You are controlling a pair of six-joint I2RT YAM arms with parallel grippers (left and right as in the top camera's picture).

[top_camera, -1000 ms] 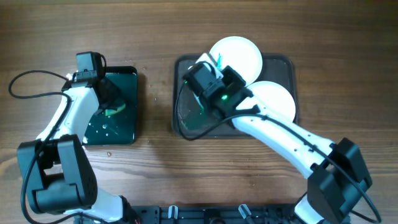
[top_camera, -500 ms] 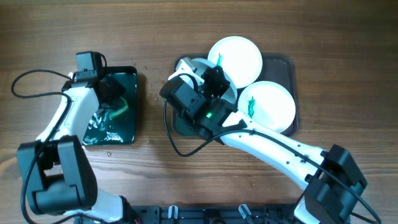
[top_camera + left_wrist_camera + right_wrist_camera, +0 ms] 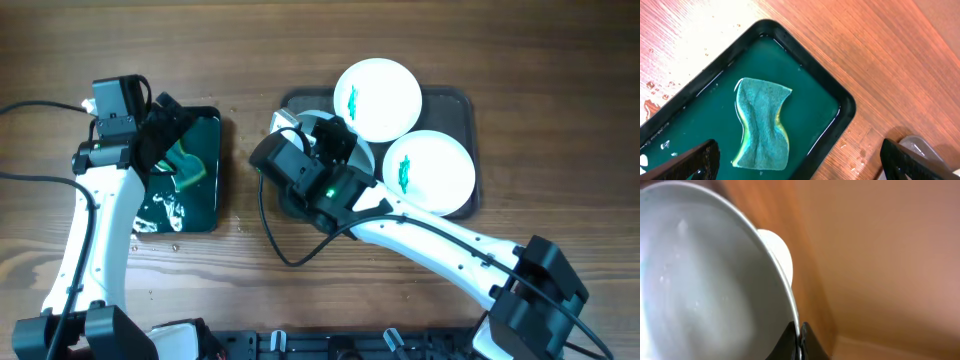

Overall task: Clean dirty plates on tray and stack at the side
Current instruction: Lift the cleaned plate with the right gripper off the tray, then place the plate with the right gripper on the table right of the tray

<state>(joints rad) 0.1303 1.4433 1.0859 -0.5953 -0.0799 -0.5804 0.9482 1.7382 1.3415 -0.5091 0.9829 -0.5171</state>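
We think the job has only just begun. No plate sits at the side of the counter [image 3: 560, 60] yet, so no stack is started.

Two white plates lie flat on the big dark tray [image 3: 455, 100]. The far white plate [image 3: 377, 75] has a green smear [image 3: 352, 100] on it. The near white plate [image 3: 445, 172] has its own green smear [image 3: 404, 172] too. So both are dirty.

The right gripper [image 3: 799, 335] has its jaws pinched tight on the rim of the third white plate [image 3: 700, 280]. It holds that plate tilted over the left end of the tray. We cannot tell if this plate has a smear, as the close view is blurry.

The left gripper [image 3: 805, 160] hangs above the small black tray [image 3: 840, 107] of green water. Its jaws are wide open and hold nothing. The sponge [image 3: 762, 125] lies in the water below them.

So, as we judge it, at least two plates are left to wipe, and all three to stack.
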